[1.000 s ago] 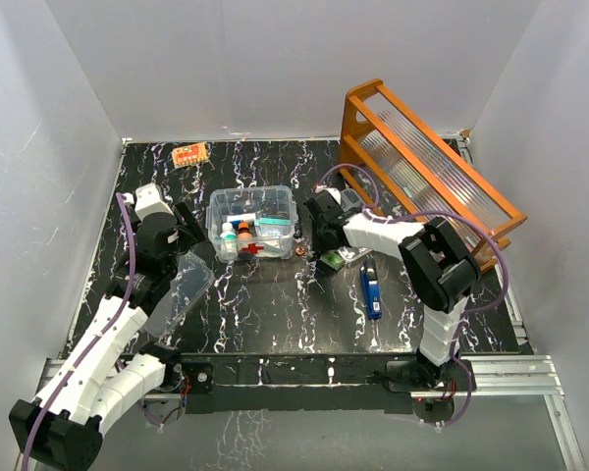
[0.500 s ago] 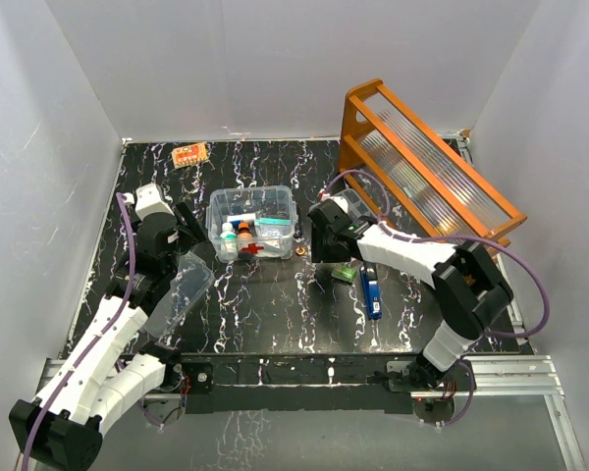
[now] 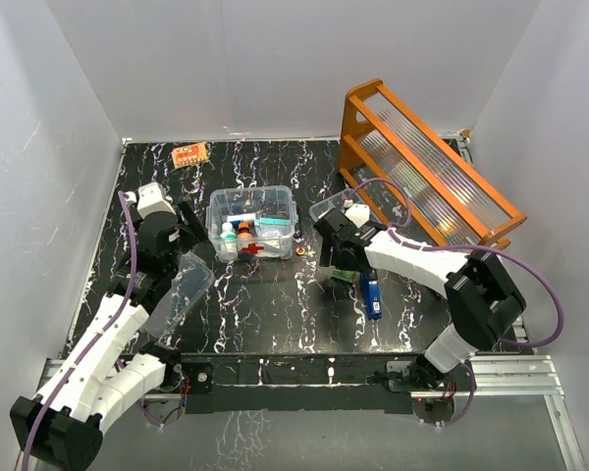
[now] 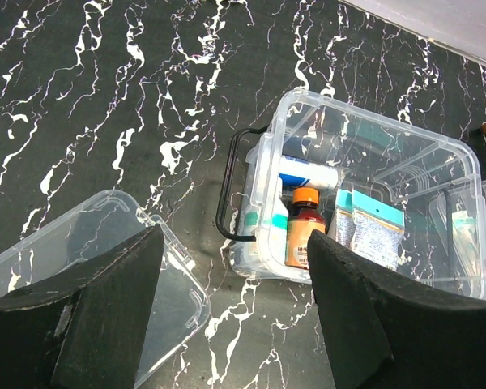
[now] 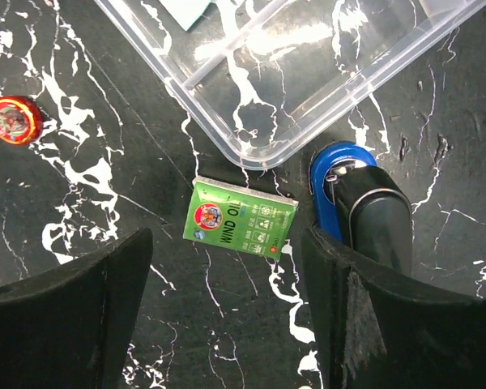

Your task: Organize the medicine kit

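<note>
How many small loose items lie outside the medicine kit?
4: orange pack far left, red tin beside the kit, green box and blue object by the right arm; others may be hidden.

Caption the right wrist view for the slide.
Open right hand over a green box, beside a blue device, clear tray edge and red tin.

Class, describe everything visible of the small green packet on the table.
The green packet is a small, oblong box, glossy like foil, with white lettering and a round red-and-white emblem. It lies flat, slightly skewed, on the black marbled table, unheld, just below the rim of a clear tray and beside a blue tool.
</note>
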Action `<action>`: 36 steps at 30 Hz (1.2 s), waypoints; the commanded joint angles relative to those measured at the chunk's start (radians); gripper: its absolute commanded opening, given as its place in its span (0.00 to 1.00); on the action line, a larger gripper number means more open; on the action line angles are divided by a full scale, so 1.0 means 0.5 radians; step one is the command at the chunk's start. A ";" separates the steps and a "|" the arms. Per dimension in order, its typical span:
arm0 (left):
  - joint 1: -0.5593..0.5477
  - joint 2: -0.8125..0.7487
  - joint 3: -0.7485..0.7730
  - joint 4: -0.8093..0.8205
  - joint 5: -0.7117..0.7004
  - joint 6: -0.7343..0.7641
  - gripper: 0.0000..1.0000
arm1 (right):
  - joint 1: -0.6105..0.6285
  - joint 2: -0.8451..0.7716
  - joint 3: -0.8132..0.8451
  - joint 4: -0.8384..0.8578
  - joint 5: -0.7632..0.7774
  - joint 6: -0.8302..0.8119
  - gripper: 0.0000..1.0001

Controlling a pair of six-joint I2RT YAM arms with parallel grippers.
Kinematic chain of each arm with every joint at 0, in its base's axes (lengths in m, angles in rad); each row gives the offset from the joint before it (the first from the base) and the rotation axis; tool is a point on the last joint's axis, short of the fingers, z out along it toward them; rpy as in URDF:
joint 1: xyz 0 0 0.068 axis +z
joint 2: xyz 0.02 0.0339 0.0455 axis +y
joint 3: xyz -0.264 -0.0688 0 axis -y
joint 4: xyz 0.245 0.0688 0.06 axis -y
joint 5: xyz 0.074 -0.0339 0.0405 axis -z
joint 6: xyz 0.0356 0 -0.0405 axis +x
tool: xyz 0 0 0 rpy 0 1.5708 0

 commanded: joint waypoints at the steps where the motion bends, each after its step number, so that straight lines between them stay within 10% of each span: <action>1: 0.008 -0.010 -0.006 0.016 0.001 -0.002 0.70 | 0.015 0.074 0.043 -0.033 0.116 0.182 0.73; 20: 0.009 -0.014 -0.012 0.036 0.024 -0.029 0.70 | 0.032 0.263 -0.072 -0.003 0.122 0.414 0.76; 36: 0.007 0.007 0.009 0.034 0.010 -0.019 0.70 | 0.030 0.168 -0.063 0.159 0.112 0.189 0.51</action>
